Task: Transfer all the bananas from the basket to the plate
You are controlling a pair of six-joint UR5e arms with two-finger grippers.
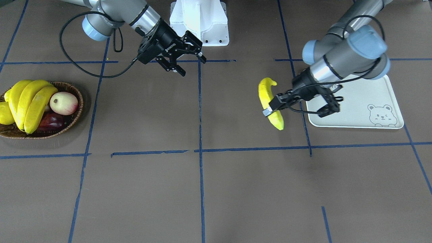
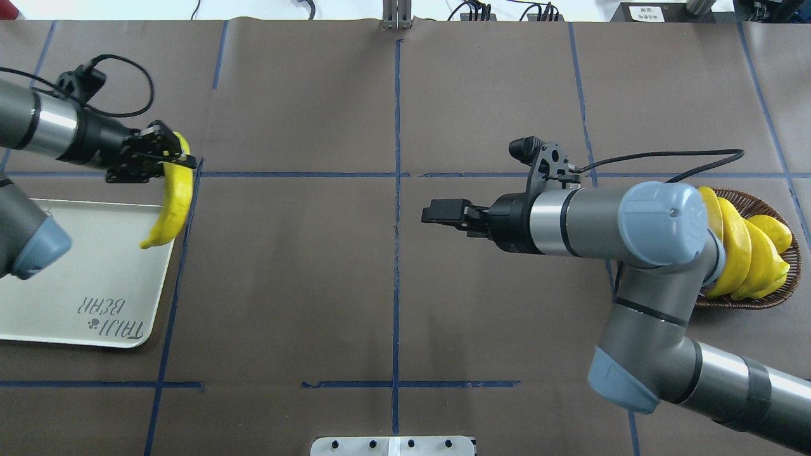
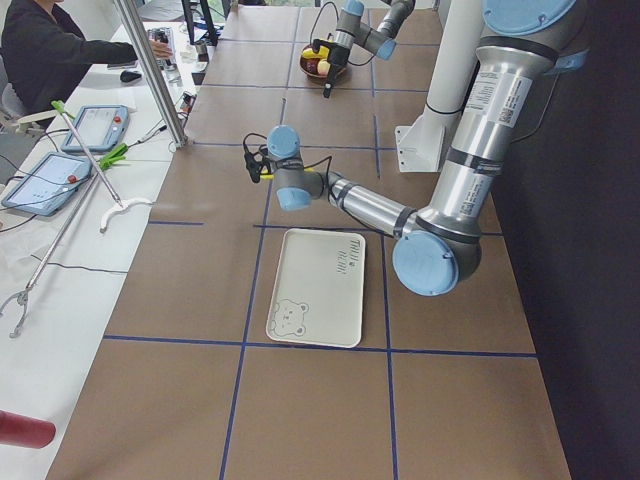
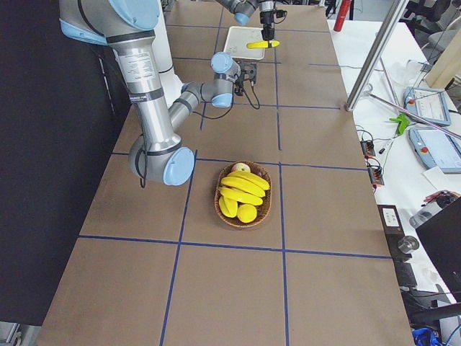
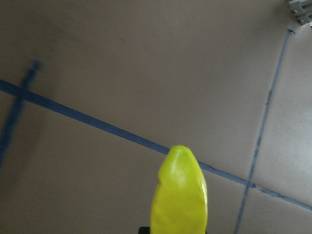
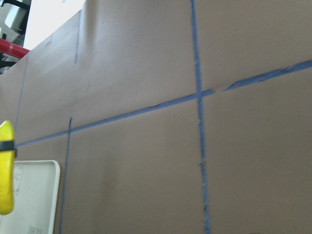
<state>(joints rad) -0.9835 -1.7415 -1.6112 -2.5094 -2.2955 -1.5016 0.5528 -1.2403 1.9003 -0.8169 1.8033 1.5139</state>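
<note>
Step in hand: L arm carries one banana (image 2: 172, 204) to the plate (image 2: 82, 272).

Banana is in the air, over the table just beside the plate's edge nearest table centre. In the overhead view only its low tip overlaps the plate corner. In the front view it's wholly off the plate.

To do well (my judgement):
- Shift further in over the bare middle of the plate.
- Turn banana along the plate's long side, to leave room for 3 more.
- Lower close to the surface before release. Curved shape, prob. rocks or rolls if dropped.

L gripper (image 1: 268, 109): clamped across the banana, touches nothing else.

R gripper (image 1: 194, 66): fingers spread, empty, above mid-table.

Basket (image 1: 78, 109): 3 bananas (image 1: 28, 101) inside w/ other fruit.
</note>
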